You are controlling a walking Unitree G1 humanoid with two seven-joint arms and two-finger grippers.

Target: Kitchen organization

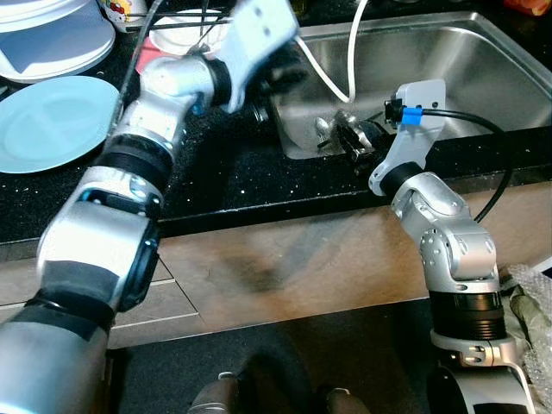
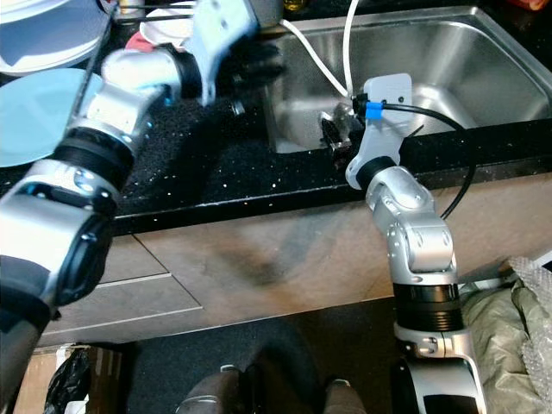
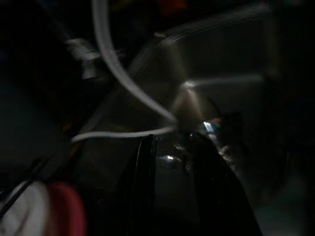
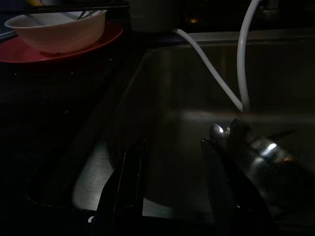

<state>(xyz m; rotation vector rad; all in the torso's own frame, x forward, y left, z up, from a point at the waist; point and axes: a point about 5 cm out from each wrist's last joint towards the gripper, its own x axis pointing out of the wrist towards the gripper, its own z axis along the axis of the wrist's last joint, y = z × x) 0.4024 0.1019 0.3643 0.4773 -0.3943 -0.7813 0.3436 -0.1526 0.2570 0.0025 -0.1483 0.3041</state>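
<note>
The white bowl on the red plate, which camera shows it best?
The right wrist view: white bowl sits sharp and whole on the red plate. Both eye views partly hide it behind the left arm; the left wrist view catches a dark blur.

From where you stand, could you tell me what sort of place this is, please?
Most likely a home kitchen: a steel sink set into a dark counter, with a blue plate and a white bowl beside it.

White hose (image 3: pixel 118 73) loops above dim sink (image 3: pixel 216 64).
</note>
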